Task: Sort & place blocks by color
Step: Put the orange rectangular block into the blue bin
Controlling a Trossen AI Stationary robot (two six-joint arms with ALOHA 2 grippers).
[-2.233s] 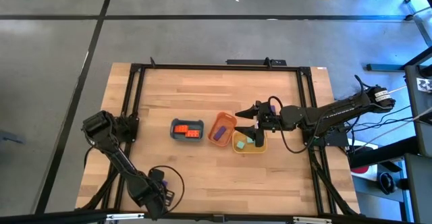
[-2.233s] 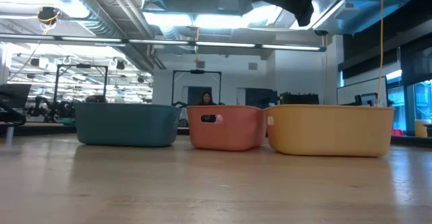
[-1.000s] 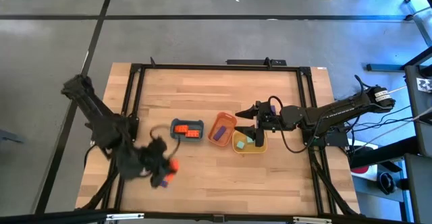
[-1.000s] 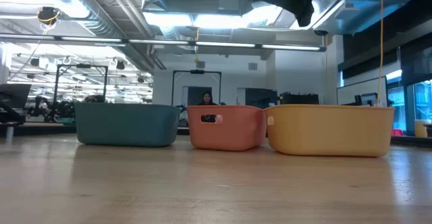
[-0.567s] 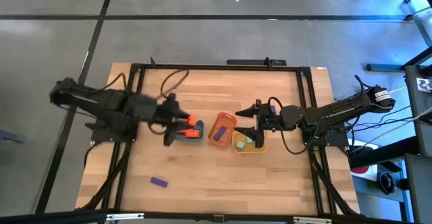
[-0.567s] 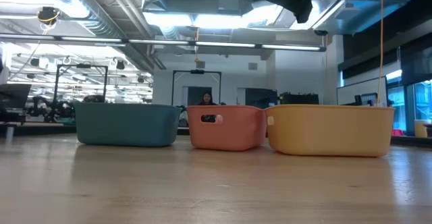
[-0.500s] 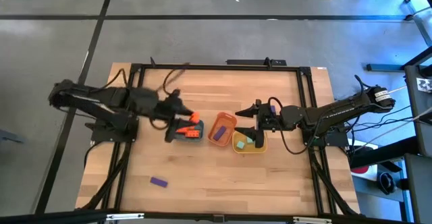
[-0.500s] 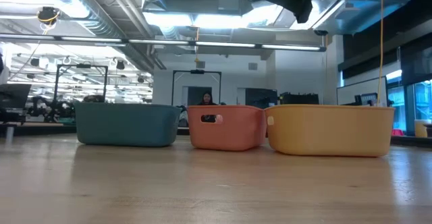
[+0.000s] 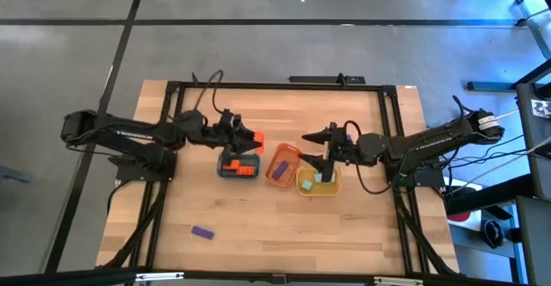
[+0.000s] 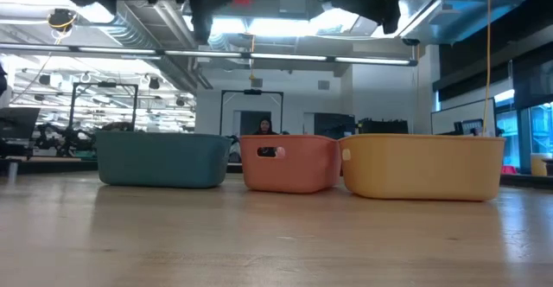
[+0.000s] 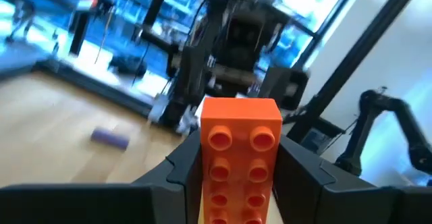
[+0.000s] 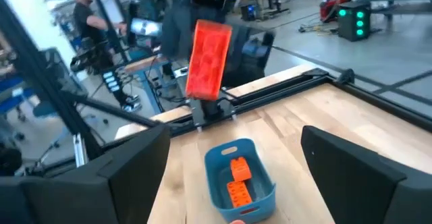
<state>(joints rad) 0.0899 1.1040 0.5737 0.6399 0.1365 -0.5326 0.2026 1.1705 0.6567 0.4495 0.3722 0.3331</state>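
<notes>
I see one orange-red block (image 9: 251, 138) held aloft above the blue tray's (image 9: 225, 170) far edge, two more orange-red blocks (image 9: 239, 167) inside it, and a purple block (image 9: 202, 232) alone on the desk (image 9: 258, 226).

I see three rounded trays in a row on my wooden table (image 9: 284, 226): a blue tray (image 9: 225, 173), an orange tray (image 9: 290, 153) beside it, and a yellow tray (image 9: 330, 188) touching the orange one. Behind them, a person (image 10: 263, 126) seems seated, though too far off to be sure.
</notes>
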